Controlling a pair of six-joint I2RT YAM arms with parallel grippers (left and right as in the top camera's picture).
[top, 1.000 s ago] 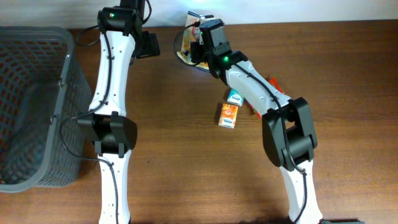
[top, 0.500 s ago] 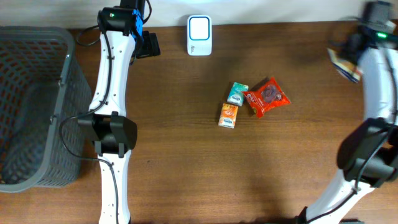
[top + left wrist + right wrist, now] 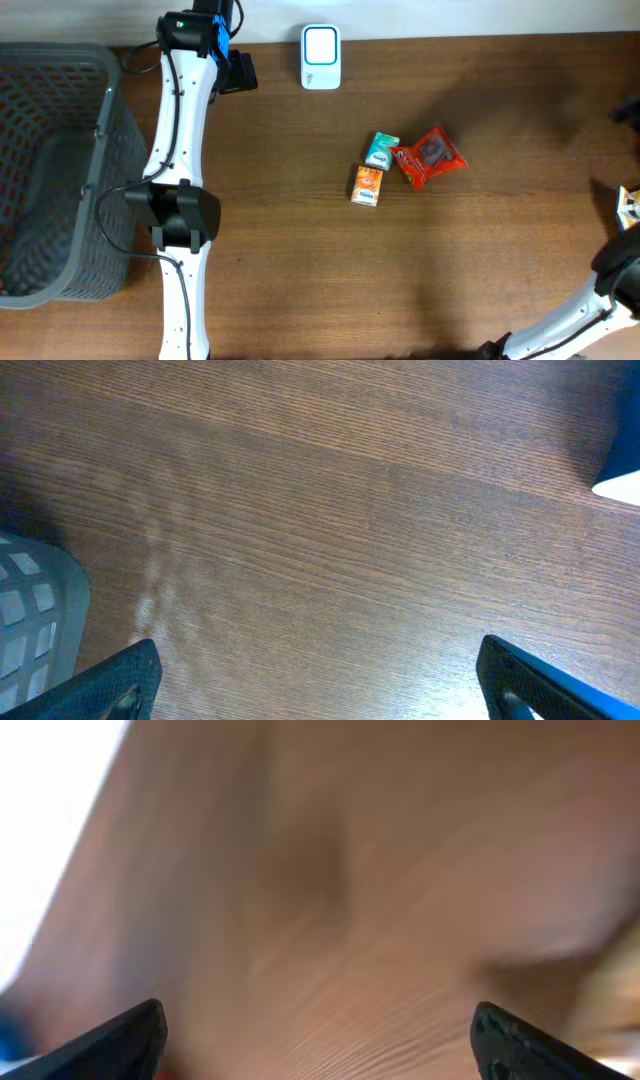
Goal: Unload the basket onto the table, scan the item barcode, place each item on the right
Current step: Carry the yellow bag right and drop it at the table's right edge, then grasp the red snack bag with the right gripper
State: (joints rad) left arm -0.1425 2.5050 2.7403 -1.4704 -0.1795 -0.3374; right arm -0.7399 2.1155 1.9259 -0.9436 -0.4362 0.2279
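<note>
My right gripper (image 3: 318, 1038) has just swung away from the scanner (image 3: 320, 57) at the table's far edge and sprung wide, empty. The packet (image 3: 629, 206) now sits at the right edge, scan done, I reckon. Left gripper (image 3: 320, 675) gapes empty too

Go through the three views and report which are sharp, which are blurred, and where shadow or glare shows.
Overhead: sharp and evenly lit, with a soft shadow on the table at upper right. Left wrist: wood grain crisp, with a pale sheen streak at left. Right wrist: heavily blurred, the upper left corner blown out white, only the dark fingertips recognisable.
</note>
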